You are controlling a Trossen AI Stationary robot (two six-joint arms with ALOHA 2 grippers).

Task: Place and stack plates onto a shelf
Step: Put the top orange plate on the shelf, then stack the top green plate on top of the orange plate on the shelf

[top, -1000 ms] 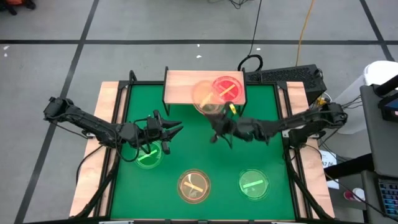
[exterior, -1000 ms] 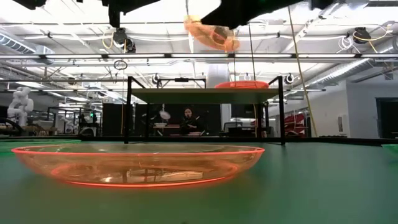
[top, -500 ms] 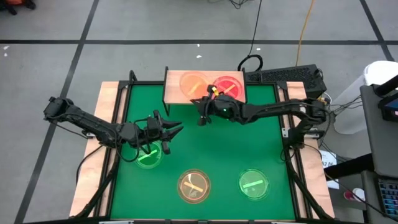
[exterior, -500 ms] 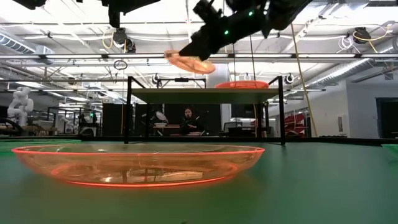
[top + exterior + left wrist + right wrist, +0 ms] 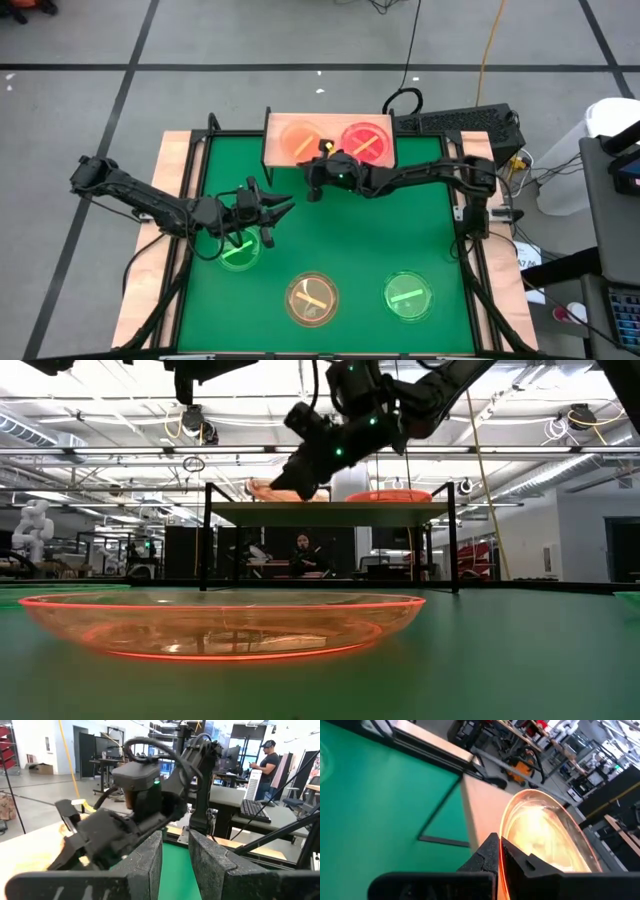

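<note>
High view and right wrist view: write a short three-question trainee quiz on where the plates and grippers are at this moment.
1. True or false: the right gripper is shut on the amber plate over the shelf.
2. How many plates lie on the green mat?
A. one
B. three
C. five
3. Fill in: the pink plate sits on the shelf's ____ half in the high view.

Key:
1. True; the right wrist view shows the fingers pinching its rim.
2. B: a green plate under the left gripper, a second amber plate, and another green plate.
3. right
</note>
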